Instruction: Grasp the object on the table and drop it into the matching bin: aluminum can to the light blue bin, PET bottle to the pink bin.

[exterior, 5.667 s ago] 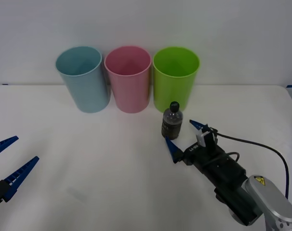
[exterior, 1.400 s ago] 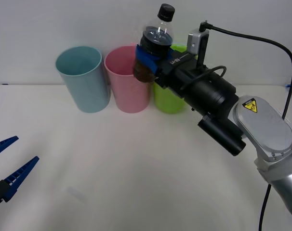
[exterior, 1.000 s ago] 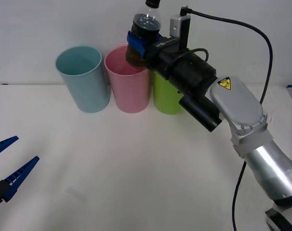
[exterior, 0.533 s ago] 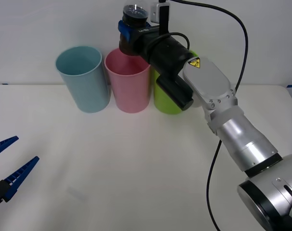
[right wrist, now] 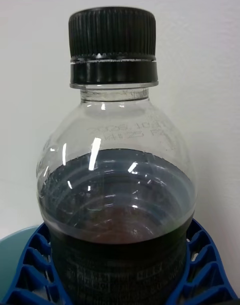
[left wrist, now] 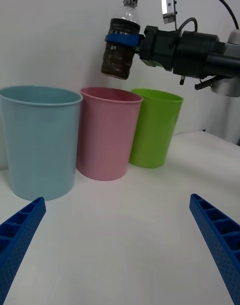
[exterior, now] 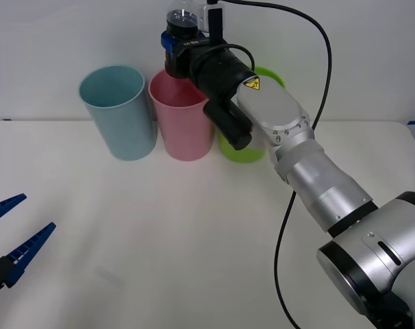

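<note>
My right gripper (exterior: pixel 173 51) is shut on the PET bottle (left wrist: pixel 120 46), a small clear bottle with a dark body and a black cap (right wrist: pixel 112 40). It holds the bottle upright in the air, right above the mouth of the pink bin (exterior: pixel 183 115). Blue ribbed fingers (right wrist: pixel 34 265) wrap the bottle's dark body (right wrist: pixel 117 220). The light blue bin (exterior: pixel 118 110) stands just left of the pink one. My left gripper (exterior: pixel 16 247) hangs open well above the table's (exterior: pixel 194 240) front left.
A lime green bin (exterior: pixel 252 140) stands right of the pink one, partly behind my right arm (exterior: pixel 290 144). All three bins line the back of the white table by the wall. A black cable (exterior: pixel 324 48) loops above the arm.
My right arm has carried the bottle from the table up and leftward; over the last half second it shifted slightly further left over the pink bin. The left arm has stayed still.
</note>
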